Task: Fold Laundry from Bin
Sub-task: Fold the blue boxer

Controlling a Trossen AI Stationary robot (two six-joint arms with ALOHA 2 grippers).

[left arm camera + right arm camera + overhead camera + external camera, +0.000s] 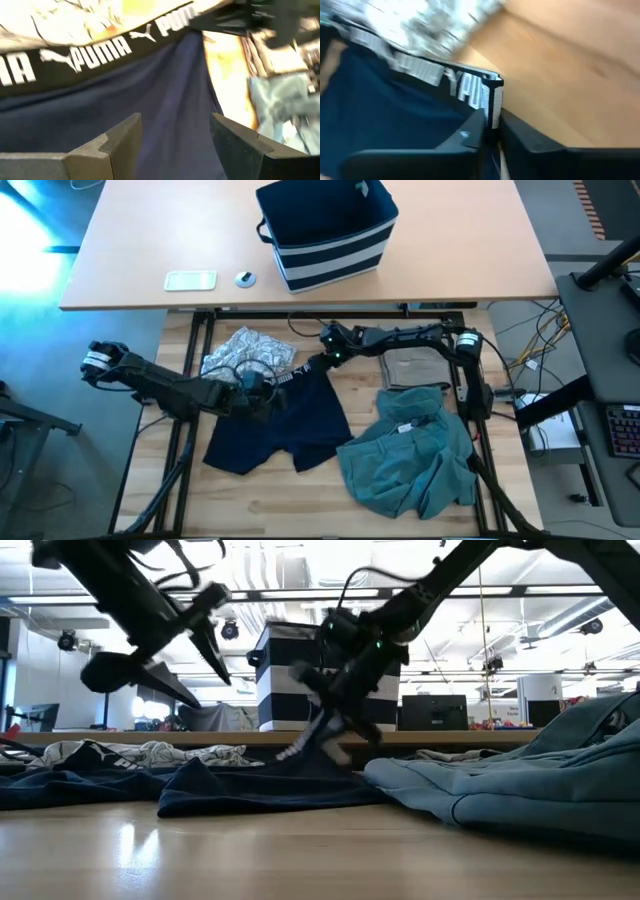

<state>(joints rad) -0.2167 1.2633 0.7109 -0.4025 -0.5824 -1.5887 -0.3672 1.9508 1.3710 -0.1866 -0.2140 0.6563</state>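
The dark navy shorts (pixel 280 425) with a white-printed waistband lie spread at the table's middle. Their far edge overlaps the grey-white patterned garment (pixel 245 352). My right gripper (pixel 325 360) is shut on the waistband's right end. My left gripper (pixel 175 140) stands open well above the shorts' left part (pixel 262 392), with navy cloth below the gap between its fingers. The teal garment (pixel 410 465) lies crumpled at the near right. The tan one (pixel 410 367) lies flat beyond it. The striped navy bin (pixel 330 230) stands on the far table. My right gripper pinches the waistband's right end corner (pixel 492 97) between its two fingers, slanting down from the table's right and far side. That corner is lifted off the table (pixel 325 735). The cloth slopes down from it, and the rest of the shorts (pixel 250 790) lies on the table.
A pale flat rectangle (pixel 190 280) and a small round object (pixel 245 278) lie on the far table beside the bin. Bare wood shows along the near edge (pixel 270 500). The teal garment bulks high at the right in the low view (pixel 540 780).
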